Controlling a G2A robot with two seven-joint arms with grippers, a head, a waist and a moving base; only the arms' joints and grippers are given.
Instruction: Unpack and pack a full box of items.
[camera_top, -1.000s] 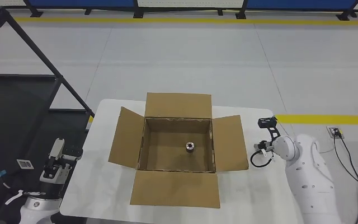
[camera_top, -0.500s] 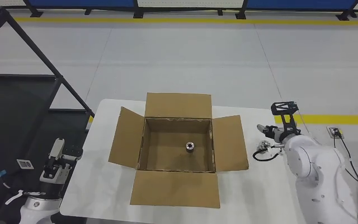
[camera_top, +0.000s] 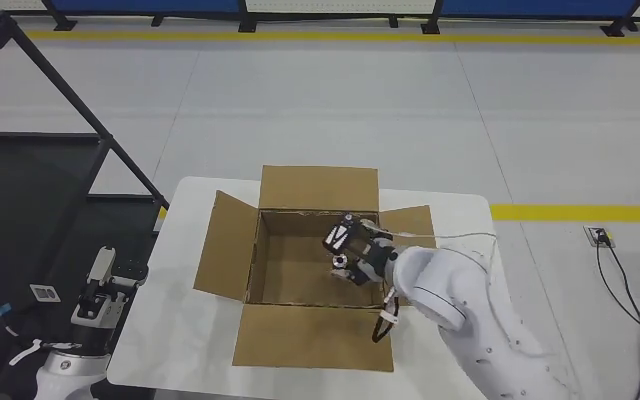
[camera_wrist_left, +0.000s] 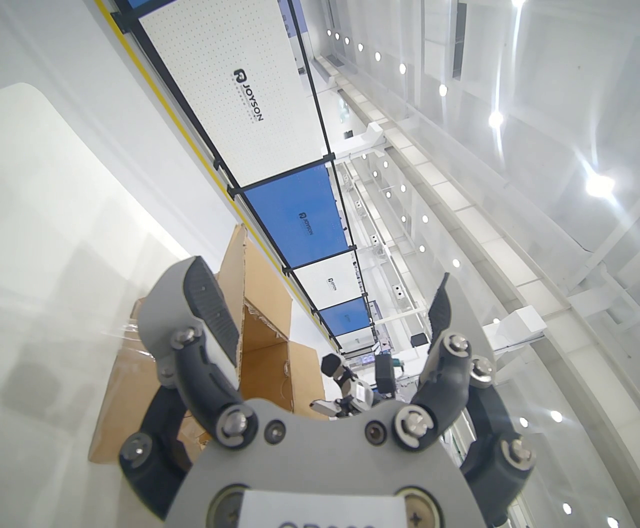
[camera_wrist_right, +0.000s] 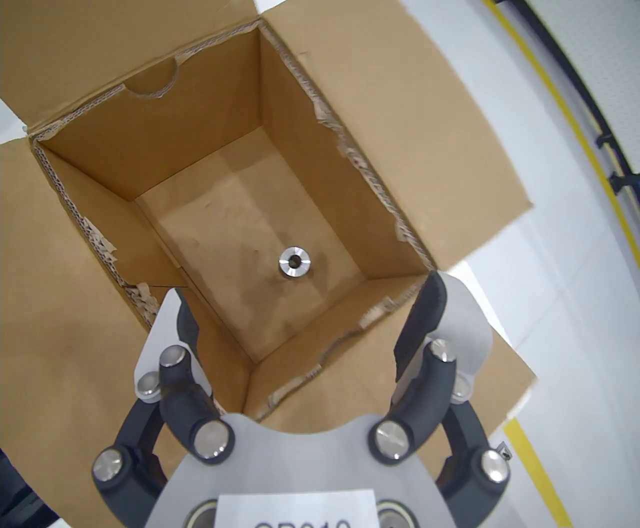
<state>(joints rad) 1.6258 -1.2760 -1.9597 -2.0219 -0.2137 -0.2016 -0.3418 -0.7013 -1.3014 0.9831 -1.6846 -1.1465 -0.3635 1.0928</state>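
Pale floor (camera_top: 320, 100) with yellow line (camera_top: 300, 36), partition panels (camera_wrist_left: 295, 222), bright ceiling lights (camera_wrist_left: 495, 119).

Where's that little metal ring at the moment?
The metal ring lies alone on the floor of the open cardboard box; the right wrist view looks down on it between the open jaws of the right arm.

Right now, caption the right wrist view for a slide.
Open right gripper above a cardboard box containing one metal ring.
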